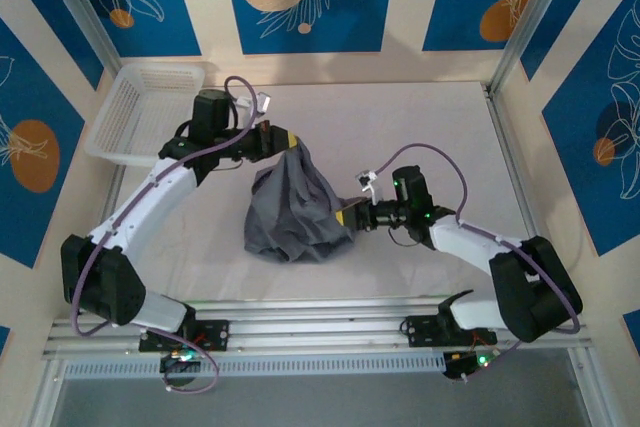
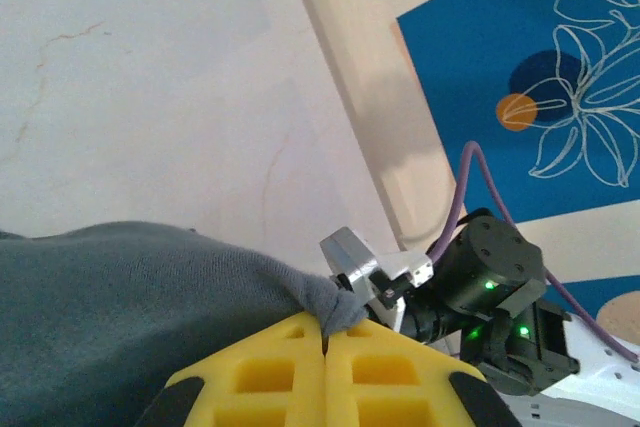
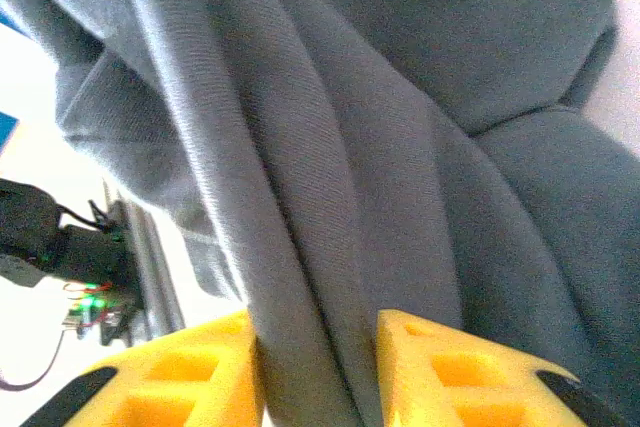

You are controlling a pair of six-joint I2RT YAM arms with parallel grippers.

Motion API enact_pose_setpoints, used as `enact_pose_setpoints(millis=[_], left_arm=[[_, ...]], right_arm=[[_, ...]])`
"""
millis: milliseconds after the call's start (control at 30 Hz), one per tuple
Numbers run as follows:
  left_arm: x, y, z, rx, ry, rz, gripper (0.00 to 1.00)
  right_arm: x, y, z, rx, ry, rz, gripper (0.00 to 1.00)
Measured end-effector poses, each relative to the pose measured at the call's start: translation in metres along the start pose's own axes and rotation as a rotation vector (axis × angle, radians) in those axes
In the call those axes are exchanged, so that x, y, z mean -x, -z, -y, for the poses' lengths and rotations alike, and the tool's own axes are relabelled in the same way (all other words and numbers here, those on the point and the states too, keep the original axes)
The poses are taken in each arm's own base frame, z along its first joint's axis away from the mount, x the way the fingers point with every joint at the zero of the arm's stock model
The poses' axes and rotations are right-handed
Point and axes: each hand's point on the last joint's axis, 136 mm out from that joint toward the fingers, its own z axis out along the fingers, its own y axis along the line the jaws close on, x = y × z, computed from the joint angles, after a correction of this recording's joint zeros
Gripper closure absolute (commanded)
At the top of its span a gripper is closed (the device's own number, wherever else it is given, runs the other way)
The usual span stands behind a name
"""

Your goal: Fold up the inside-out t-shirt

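On the table [image 1: 440,127], between your 2 arms, the inside-out t-shirt [image 1: 295,212] is a crumpled bunch, hoisted at 1 end. Left hand [image 1: 285,140] is clenched on a pinch of cloth. Right hand [image 3: 318,367] is parted around a loose fold, so released. My read: 0 folds done; flattening and all folding left.
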Motion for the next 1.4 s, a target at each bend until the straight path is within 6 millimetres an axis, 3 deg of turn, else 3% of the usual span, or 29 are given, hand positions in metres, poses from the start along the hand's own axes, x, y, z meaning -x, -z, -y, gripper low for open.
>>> enact_pose_setpoints(millis=[133,267,367,467,500,533,600,633,733,867,1033,1100,1167,1267,1400], left_arm=[[-0.004,0.001,0.004,-0.017,-0.006,-0.022,1.00],[-0.011,-0.001,0.009,-0.030,-0.017,-0.055,1.00],[-0.012,-0.003,0.014,-0.040,-0.031,-0.069,1.00],[-0.013,-0.007,0.017,-0.046,-0.039,-0.082,1.00],[-0.013,-0.008,0.018,-0.046,-0.038,-0.085,1.00],[-0.012,-0.008,0.018,-0.045,-0.039,-0.087,1.00],[-0.012,-0.008,0.017,-0.039,-0.049,-0.089,1.00],[-0.012,-0.007,0.016,-0.028,-0.051,-0.090,1.00],[-0.010,-0.003,0.003,0.055,-0.071,-0.077,1.00],[-0.003,0.007,-0.041,0.254,-0.155,-0.043,0.97],[-0.010,-0.015,-0.085,0.319,-0.173,-0.109,0.62],[-0.011,-0.019,-0.106,0.365,-0.148,-0.116,0.54],[-0.011,-0.015,-0.115,0.399,-0.137,-0.112,0.47],[-0.006,-0.003,-0.102,0.398,-0.159,-0.080,0.43],[0.000,0.022,-0.050,0.306,-0.196,0.003,0.43]], right_arm=[[0.012,0.008,-0.006,-0.029,0.083,0.034,0.51],[0.062,0.015,-0.028,-0.049,0.221,0.126,0.35],[0.108,0.015,-0.050,-0.043,0.347,0.214,0.33],[0.133,0.001,-0.054,-0.032,0.390,0.233,0.36],[0.137,-0.007,-0.052,-0.026,0.396,0.226,0.42],[0.139,-0.014,-0.050,-0.021,0.397,0.217,0.52],[0.138,-0.030,-0.042,-0.019,0.388,0.189,0.95],[0.136,-0.035,-0.039,-0.017,0.382,0.176,1.00],[0.130,-0.039,-0.040,0.018,0.327,0.142,1.00],[0.143,-0.014,-0.068,0.195,0.216,0.156,1.00],[0.155,0.017,-0.110,0.391,0.134,0.159,1.00],[0.154,0.023,-0.117,0.416,0.133,0.152,1.00],[0.155,0.028,-0.120,0.412,0.137,0.156,1.00],[0.155,0.032,-0.117,0.365,0.144,0.172,1.00],[0.156,0.029,-0.099,0.256,0.123,0.192,1.00]])
